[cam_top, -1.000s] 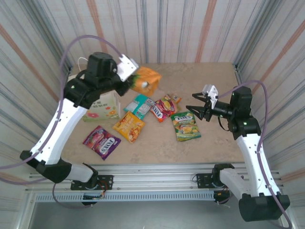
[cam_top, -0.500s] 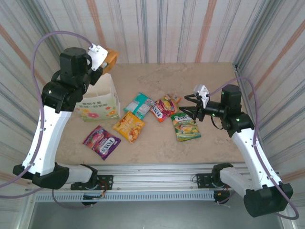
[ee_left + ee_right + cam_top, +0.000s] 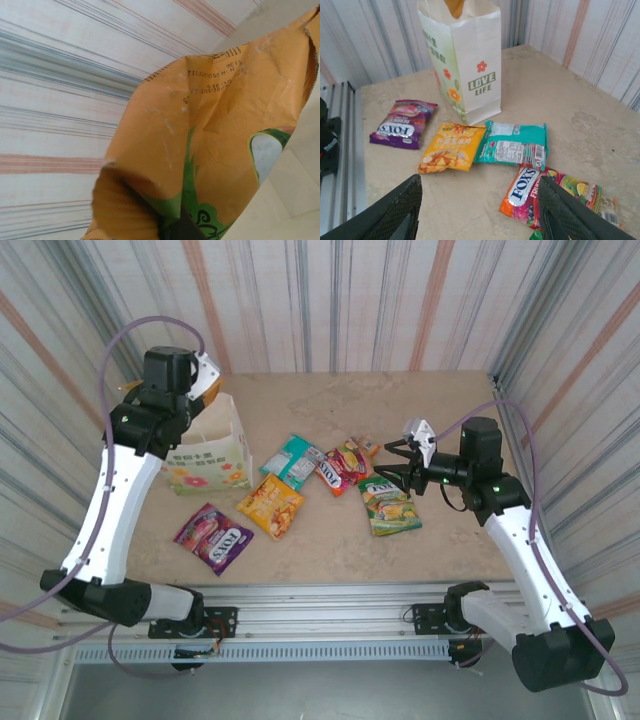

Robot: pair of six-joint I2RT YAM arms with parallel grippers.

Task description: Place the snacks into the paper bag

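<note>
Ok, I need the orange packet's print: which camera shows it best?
Left wrist: the orange packet is close up, print visible. Top external: a sliver above the paper bag; right wrist, its tip at the bag's mouth.

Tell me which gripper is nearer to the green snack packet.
Right. The right gripper hovers open by the far edge of the green packet; the left gripper is across the table above the paper bag, shut on the orange packet.
</note>
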